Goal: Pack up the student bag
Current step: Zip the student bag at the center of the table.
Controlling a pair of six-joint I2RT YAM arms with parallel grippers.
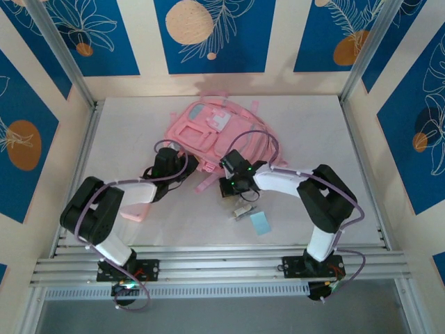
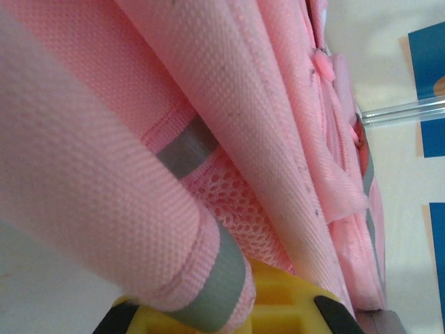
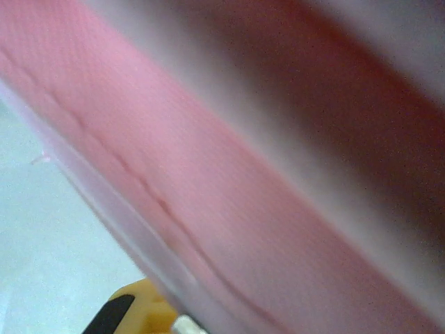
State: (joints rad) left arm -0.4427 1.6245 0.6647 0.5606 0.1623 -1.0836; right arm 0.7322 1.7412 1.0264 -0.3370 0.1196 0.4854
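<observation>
The student bag (image 1: 215, 129) is a large pink backpack lying flat at the back middle of the table. My left gripper (image 1: 181, 167) is at the bag's near left edge. In the left wrist view a rolled pink edge with grey trim (image 2: 208, 278) crosses the yellow jaws, and the gripper is shut. My right gripper (image 1: 227, 179) is at the bag's near edge, by a pink strap (image 1: 207, 184). In the right wrist view blurred pink fabric (image 3: 229, 209) lies right across the jaws, with one black fingertip (image 3: 111, 316) showing.
A small pale blue square (image 1: 260, 223) and a small white and grey item (image 1: 242, 209) lie on the table in front of the right gripper. A flat pink pouch (image 1: 135, 210) lies partly under the left arm. Frame posts and patterned walls enclose the table.
</observation>
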